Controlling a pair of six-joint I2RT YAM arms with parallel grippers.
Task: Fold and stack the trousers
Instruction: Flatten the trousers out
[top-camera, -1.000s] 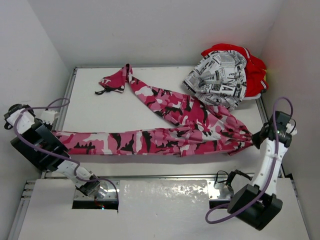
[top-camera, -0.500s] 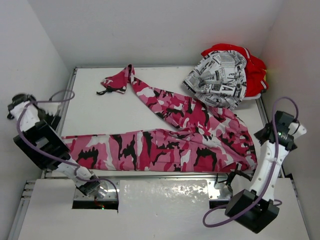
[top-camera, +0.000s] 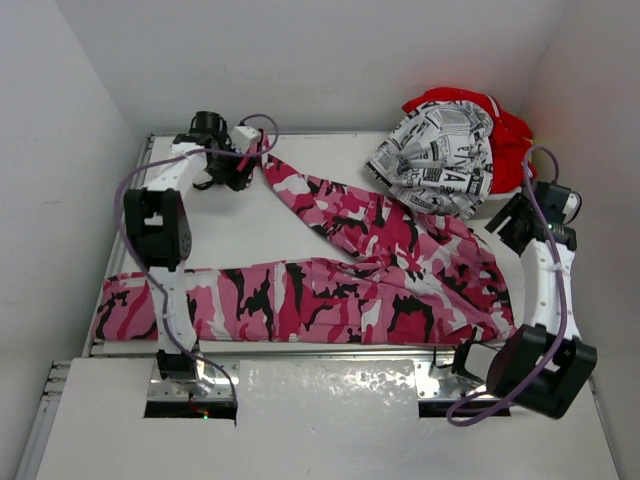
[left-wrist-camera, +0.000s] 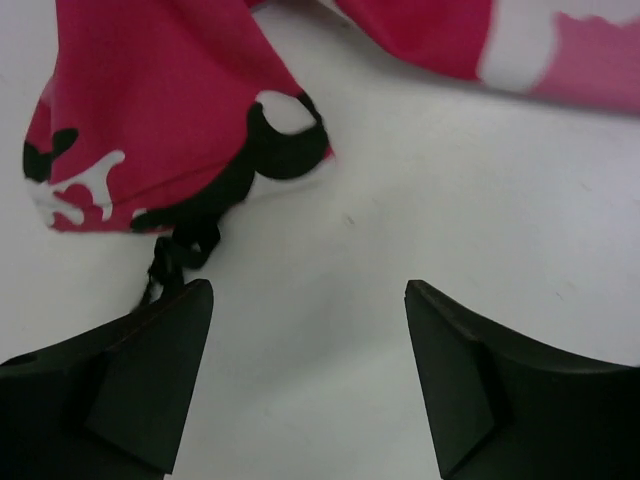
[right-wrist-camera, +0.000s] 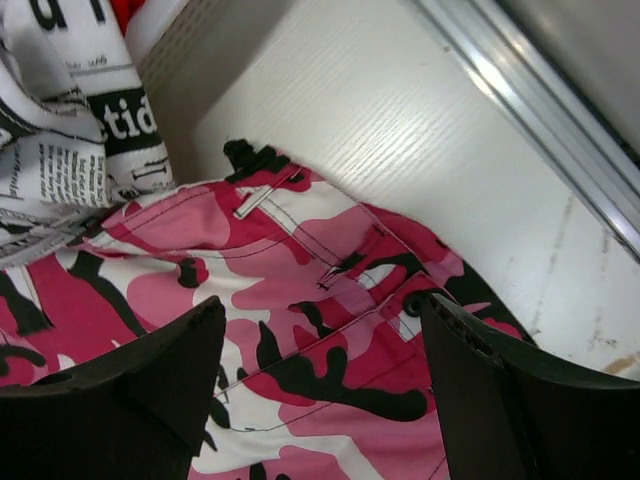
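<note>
Left wrist: left hand (left-wrist-camera: 307, 300) agape near drawstring cuff, camouflage trousers (left-wrist-camera: 150, 110); right wrist: right hand (right-wrist-camera: 322, 303) agape above stitched waistband.

White table (top-camera: 230, 230): camouflage trousers (top-camera: 330, 295) spread flat, one leg along the near edge, the other angling to far left. Newsprint trousers (top-camera: 440, 160) bunched at far right corner, partly over red trousers (top-camera: 510, 140).

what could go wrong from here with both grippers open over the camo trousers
The left gripper is open just short of the far leg's cuff, with the black drawstring by one of its fingers: closing may pinch only the cord. The right gripper hangs open over the camouflage trousers at the waistband, close to the newsprint trousers: a grab might snag that pair as well.
</note>
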